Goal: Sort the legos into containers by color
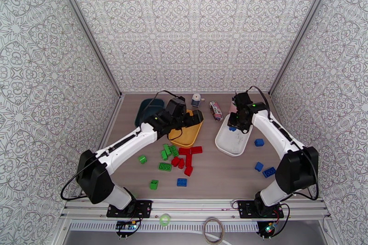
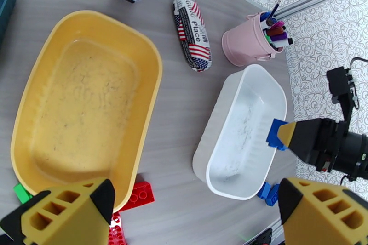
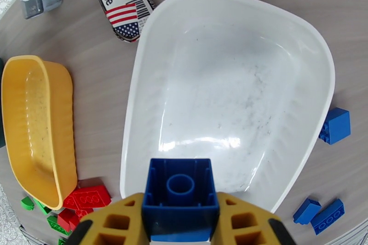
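Patterned walls point(image 1: 184, 25) close in a grey wood-grain worktop point(image 1: 221, 172), and the white tray point(image 3: 239, 80) serves as the reference for everything else. The right hand point(image 3: 179, 227) is clamped on a square blue brick point(image 3: 179, 188), whose hollow underside faces the wrist camera, so its studs point down toward the tray. From the wrist view the brick hangs above the tray's near rim. The empty hollow lies straight ahead of the fingers, and the tray's long axis runs away from them. How high the brick sits above the rim is hard to judge, though from the left wrist view it seems to hang above the rim, not touching it. By my reading the step in hand is the drop: a short move inward over the hollow, then opening the fingers, should land the brick inside. Letting go here risks it striking the rim and tumbling out onto the worktop. The right arm is plainly the nearer one to this tray. To the left of the white tray stands the yellow tray point(image 2: 87, 103), also empty, and the left hand point(image 2: 195, 195) hovers over its near end, fingers wide apart with nothing between them. The dark teal tray point(image 1: 149, 108) lies further left. Loose blue bricks point(image 1: 259, 142) lie just right of the white tray and nearer the arm bases, while red bricks point(image 1: 186, 156) and green bricks point(image 1: 165, 151) cluster to its near left.
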Motion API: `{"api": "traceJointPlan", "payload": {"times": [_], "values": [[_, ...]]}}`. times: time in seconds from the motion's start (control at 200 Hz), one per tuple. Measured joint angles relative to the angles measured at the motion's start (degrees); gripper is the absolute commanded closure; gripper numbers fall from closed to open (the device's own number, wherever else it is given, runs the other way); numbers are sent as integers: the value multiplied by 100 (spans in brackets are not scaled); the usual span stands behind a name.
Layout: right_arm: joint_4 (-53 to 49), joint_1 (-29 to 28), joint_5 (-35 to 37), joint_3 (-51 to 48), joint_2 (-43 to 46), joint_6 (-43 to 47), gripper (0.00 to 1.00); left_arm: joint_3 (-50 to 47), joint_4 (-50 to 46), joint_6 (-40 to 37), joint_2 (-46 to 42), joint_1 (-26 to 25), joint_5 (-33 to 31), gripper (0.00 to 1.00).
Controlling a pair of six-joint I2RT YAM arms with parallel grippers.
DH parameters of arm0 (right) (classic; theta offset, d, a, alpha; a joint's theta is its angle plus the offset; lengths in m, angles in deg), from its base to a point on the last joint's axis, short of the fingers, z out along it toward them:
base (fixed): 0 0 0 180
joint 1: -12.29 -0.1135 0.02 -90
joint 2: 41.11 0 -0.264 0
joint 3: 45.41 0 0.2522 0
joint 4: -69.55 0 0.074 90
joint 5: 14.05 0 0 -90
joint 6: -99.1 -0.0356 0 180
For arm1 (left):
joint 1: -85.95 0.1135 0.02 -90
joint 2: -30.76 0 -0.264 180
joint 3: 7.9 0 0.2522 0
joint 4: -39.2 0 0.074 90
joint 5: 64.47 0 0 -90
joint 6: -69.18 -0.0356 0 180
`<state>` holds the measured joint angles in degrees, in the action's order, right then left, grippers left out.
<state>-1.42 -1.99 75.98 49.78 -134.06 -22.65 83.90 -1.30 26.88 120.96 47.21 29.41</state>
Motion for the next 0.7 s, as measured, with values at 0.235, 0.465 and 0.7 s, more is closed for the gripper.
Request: {"api": "traceJointPlan", "payload": {"times": [0.235, 0.465, 0.7], "values": [[42, -46, -52, -136, -155, -63, 40, -55, 68, 2, 2, 170, 103, 1], [125, -350, -125, -157, -675, -122, 53, -494, 133, 7, -310, 398, 105, 1], [146, -723, -251, -9, -1471, -142, 60, -763, 146, 24, -638, 529, 105, 1]]}}
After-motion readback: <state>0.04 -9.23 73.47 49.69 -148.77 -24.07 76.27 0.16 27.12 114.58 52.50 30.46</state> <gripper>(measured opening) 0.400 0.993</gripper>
